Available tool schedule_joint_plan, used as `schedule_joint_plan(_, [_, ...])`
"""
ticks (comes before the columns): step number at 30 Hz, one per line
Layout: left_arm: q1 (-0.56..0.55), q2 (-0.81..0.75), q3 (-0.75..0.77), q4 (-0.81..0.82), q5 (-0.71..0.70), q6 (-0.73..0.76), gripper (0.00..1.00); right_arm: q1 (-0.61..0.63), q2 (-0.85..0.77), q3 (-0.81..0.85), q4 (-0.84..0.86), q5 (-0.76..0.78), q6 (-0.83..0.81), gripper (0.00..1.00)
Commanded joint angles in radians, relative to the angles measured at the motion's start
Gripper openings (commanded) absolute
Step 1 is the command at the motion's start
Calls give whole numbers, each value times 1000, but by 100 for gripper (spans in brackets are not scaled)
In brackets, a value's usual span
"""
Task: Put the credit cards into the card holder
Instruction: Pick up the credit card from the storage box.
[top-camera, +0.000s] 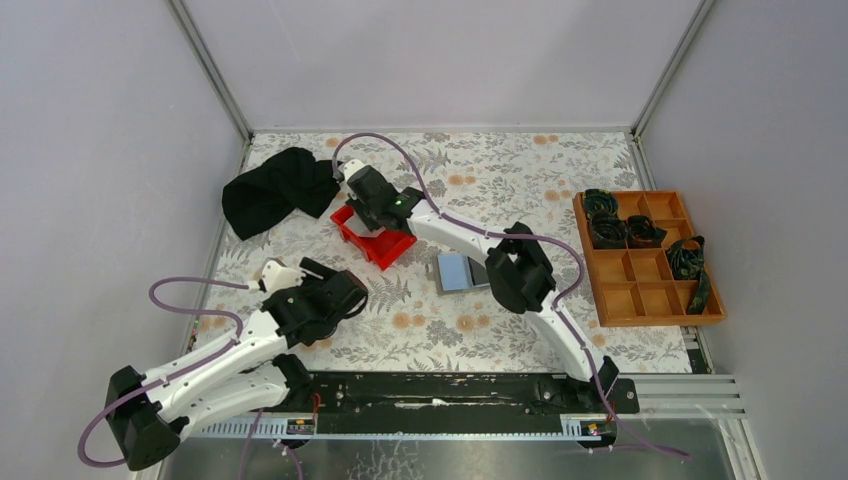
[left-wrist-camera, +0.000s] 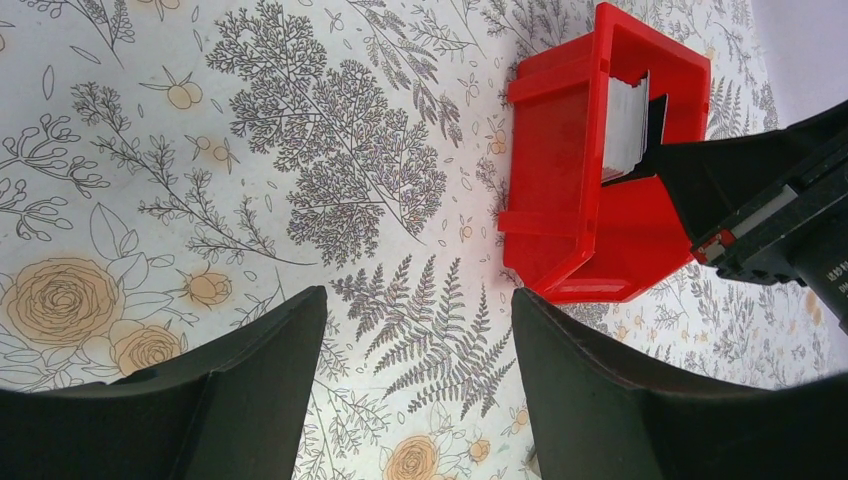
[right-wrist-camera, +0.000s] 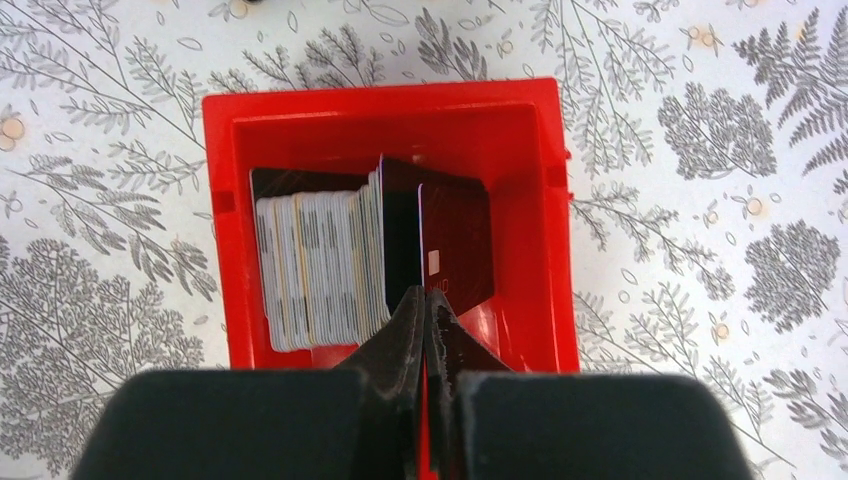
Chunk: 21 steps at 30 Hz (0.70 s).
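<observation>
Pick-up step: right claw (right-wrist-camera: 425, 308) pinched on dark card (right-wrist-camera: 458, 240) in red bin (right-wrist-camera: 545, 200), left claw (left-wrist-camera: 416, 305) agape, empty; next, lift straight up.

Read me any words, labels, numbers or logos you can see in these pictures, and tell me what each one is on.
No text reads clearly anywhere.
The dark card in the red bin, pinched by the right tool: a pale patch and faint marks, too blurred to read.
The pale cards beside it: stripes only, no legible print.
Some white lettering on that tool's body, left wrist view: cut off and too small.
</observation>
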Motion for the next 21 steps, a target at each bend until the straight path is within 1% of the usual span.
schedule_joint_plan(1, [-2, 14, 30, 31, -66, 15, 75, -16, -106, -34, -27, 42, -8, 0])
schedule_joint_plan(6, [-3, 8, 35, 39, -76, 34, 76, -27, -150, -61, -10, 24, 17, 0])
schedule_joint_plan(9, [-3, -11, 32, 75, -87, 78, 76, -34, -184, -81, -2, 7, 39, 0])
schedule_joint_plan(19, [-2, -65, 23, 300, -115, 342, 76, -72, -300, -161, 26, -57, 97, 0])
schedule_joint_plan(21, [-3, -61, 34, 346, -115, 394, 78, -78, -322, -168, 19, -67, 106, 0])
